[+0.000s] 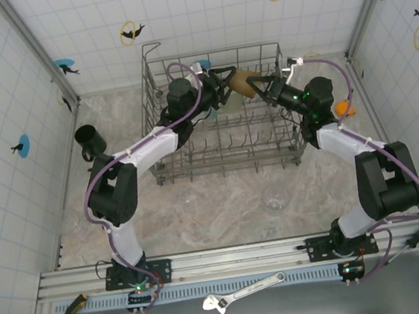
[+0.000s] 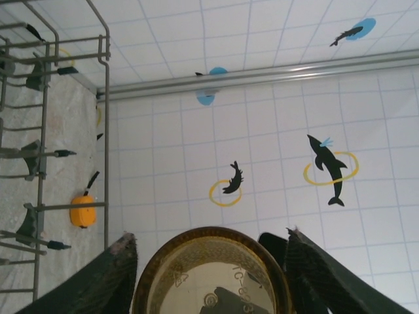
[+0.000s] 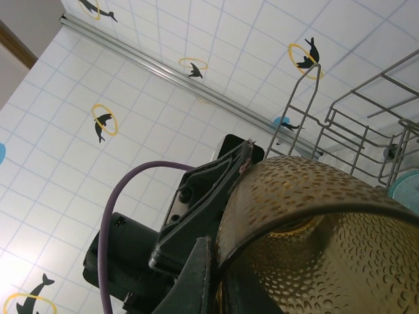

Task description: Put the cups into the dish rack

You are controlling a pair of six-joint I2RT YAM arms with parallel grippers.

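The amber-brown tumbler (image 1: pixel 242 82) hangs on its side above the back of the dish rack (image 1: pixel 229 154), held between both grippers. My left gripper (image 1: pixel 229 84) spans its body; in the left wrist view the tumbler's base (image 2: pixel 213 275) fills the gap between the two fingers (image 2: pixel 121 265), which touch its sides. My right gripper (image 1: pixel 264 91) pinches the rim, with one finger (image 3: pixel 200 275) outside the dimpled wall (image 3: pixel 314 216). A black mug (image 1: pixel 90 141) stands on the table left of the rack. A clear tumbler (image 1: pixel 276 201) sits in front of the rack. A teal cup (image 3: pixel 407 186) shows inside the rack.
A small orange object (image 1: pixel 343 109) with a black stem lies right of the rack, beside my right arm. The rack's tall wire loop (image 1: pixel 150 56) rises at its back left corner. A wrench (image 1: pixel 244 290) and screwdrivers (image 1: pixel 71 309) lie on the front rail. Tiled walls close in three sides.
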